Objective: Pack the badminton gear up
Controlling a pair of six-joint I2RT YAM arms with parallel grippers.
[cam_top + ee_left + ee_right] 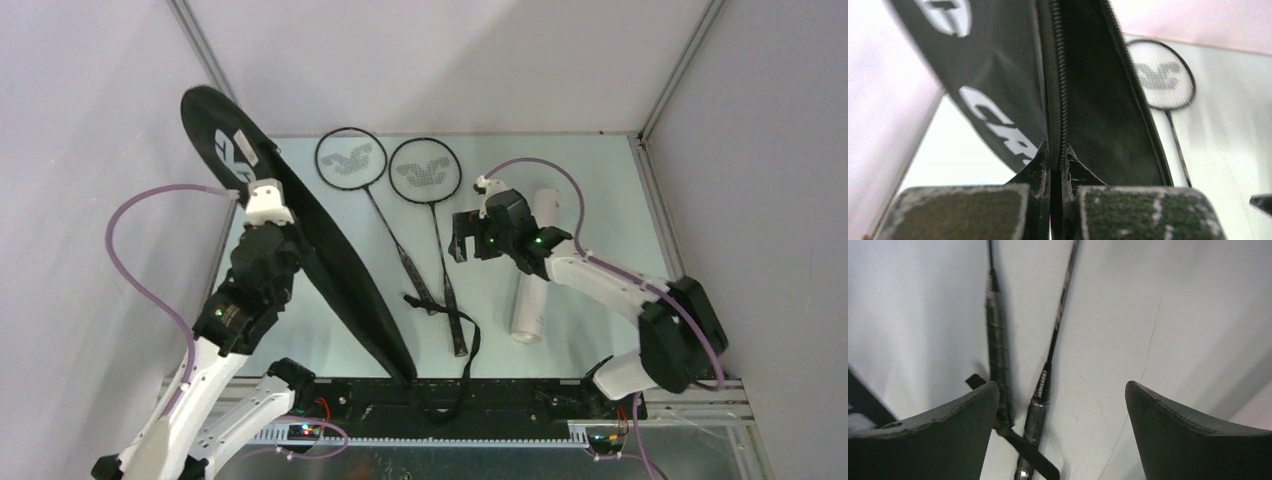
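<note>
My left gripper (pixel 268 200) is shut on the zipper edge of the black racket bag (pixel 330 260), holding it raised on edge along the table's left side; the wrist view shows the zipper (pixel 1063 100) pinched between the pads. Two black rackets (pixel 352 160) (pixel 425 172) lie side by side mid-table, heads far, handles near and crossing the bag's strap (pixel 470 345). Their handles (pixel 997 345) (pixel 1038 410) show in the right wrist view. My right gripper (pixel 462 243) is open and empty, hovering right of the rackets' shafts. The white tube (pixel 533 290) lies under the right arm. No shuttlecocks show.
Grey walls close in the pale table (pixel 600 200) on three sides. A black rail (pixel 500 395) runs along the near edge between the arm bases. Purple cables loop from both wrists.
</note>
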